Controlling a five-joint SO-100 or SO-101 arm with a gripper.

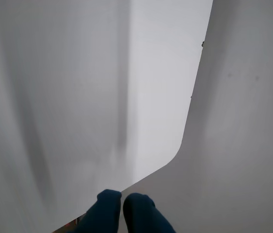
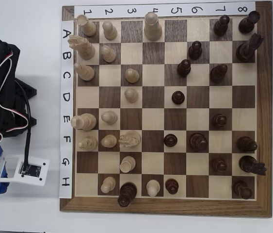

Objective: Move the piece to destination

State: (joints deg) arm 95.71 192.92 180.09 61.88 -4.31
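Overhead view: arm [image 2: 0,97] off chessboard [image 2: 165,206] left edge; end effector [image 1: 122,201] closed.

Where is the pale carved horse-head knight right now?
Overhead view: the pale carved horse-head knight stands on row F, column 3, right of a pale pawn.

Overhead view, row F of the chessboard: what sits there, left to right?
Pale tan cross-topped wooden piece → pale tan round-headed pawn → pale carved horse-head knight → small dark brown pawn → larger dark brown round-topped piece → dark brown piece nearest the right edge.
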